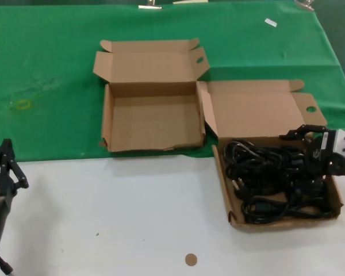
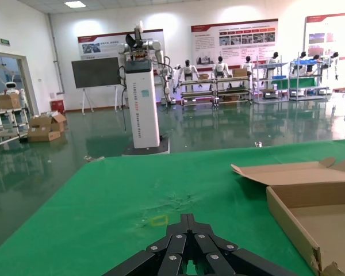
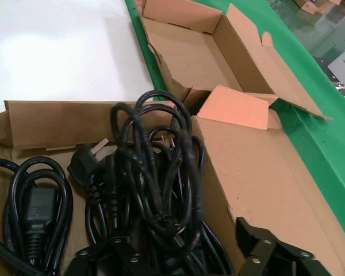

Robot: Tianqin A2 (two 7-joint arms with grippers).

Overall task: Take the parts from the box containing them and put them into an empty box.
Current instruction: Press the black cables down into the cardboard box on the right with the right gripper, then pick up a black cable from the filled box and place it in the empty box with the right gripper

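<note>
The box containing the parts (image 1: 259, 112) stands at the right, its lid open with a round hole in the corner ear. Black coiled power cords (image 1: 270, 181) fill it. My right gripper (image 1: 303, 152) is low over the cords' far right side, open, its fingers (image 3: 270, 247) spread wide on either side of the cord bundle (image 3: 144, 172). The empty box (image 1: 152, 121) lies open to its left, in the middle of the table; it also shows in the right wrist view (image 3: 190, 54). My left gripper (image 1: 6, 161) is parked at the near left, shut and empty (image 2: 188, 221).
A green cloth (image 1: 46, 69) covers the far half of the table; the near half is white (image 1: 132, 213). A small brown disc (image 1: 190, 259) lies near the front edge. A yellow ring mark (image 1: 23, 104) is on the cloth at the left.
</note>
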